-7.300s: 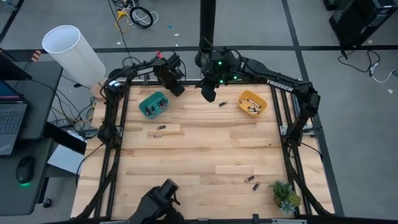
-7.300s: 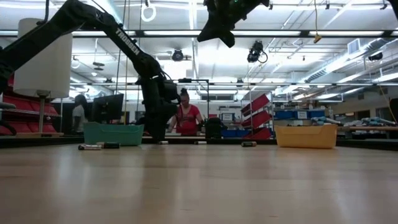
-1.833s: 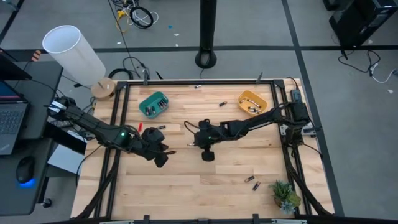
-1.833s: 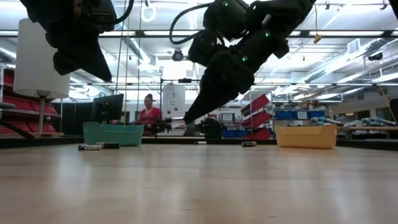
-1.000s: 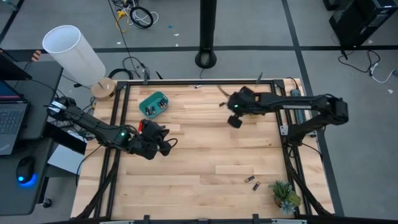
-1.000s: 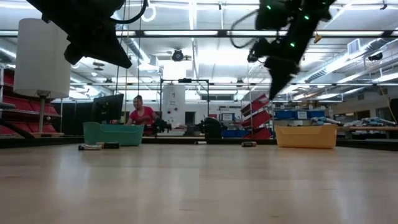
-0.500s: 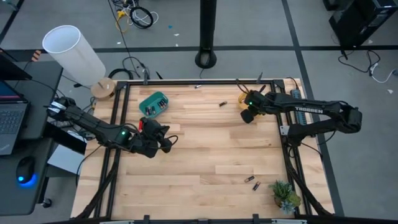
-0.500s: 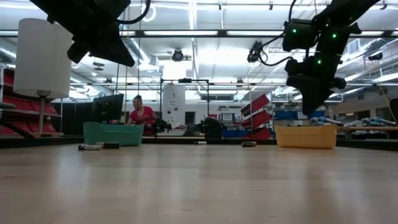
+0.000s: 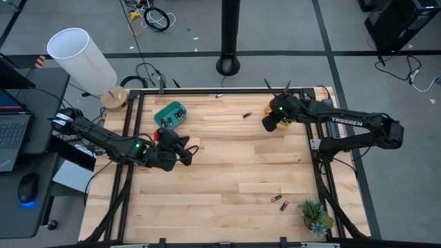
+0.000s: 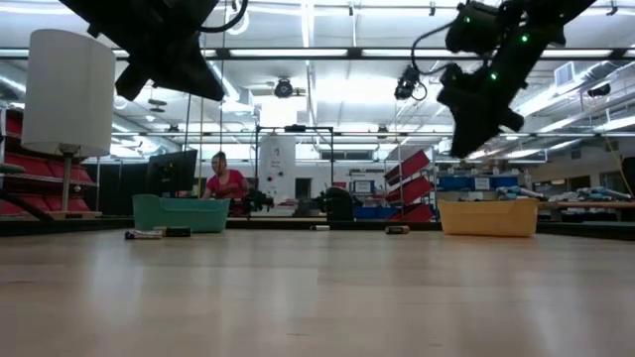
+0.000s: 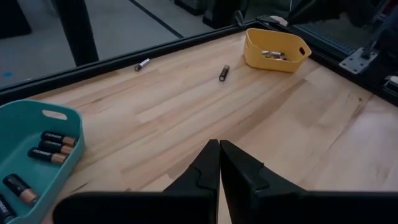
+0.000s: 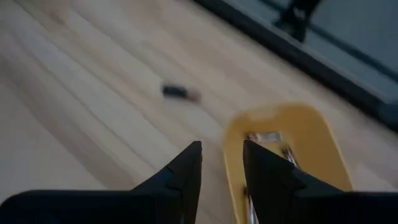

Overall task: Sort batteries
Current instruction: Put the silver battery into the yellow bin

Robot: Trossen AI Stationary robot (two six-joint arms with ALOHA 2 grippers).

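Right wrist view: right tool slightly parted, empty, above yellow bin; left tool closed, empty.

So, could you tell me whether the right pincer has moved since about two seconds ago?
Yes. In the high view the right pincer has swung from mid-table over to the orange bin at the far right, and now hangs at its edge with jaws apart.
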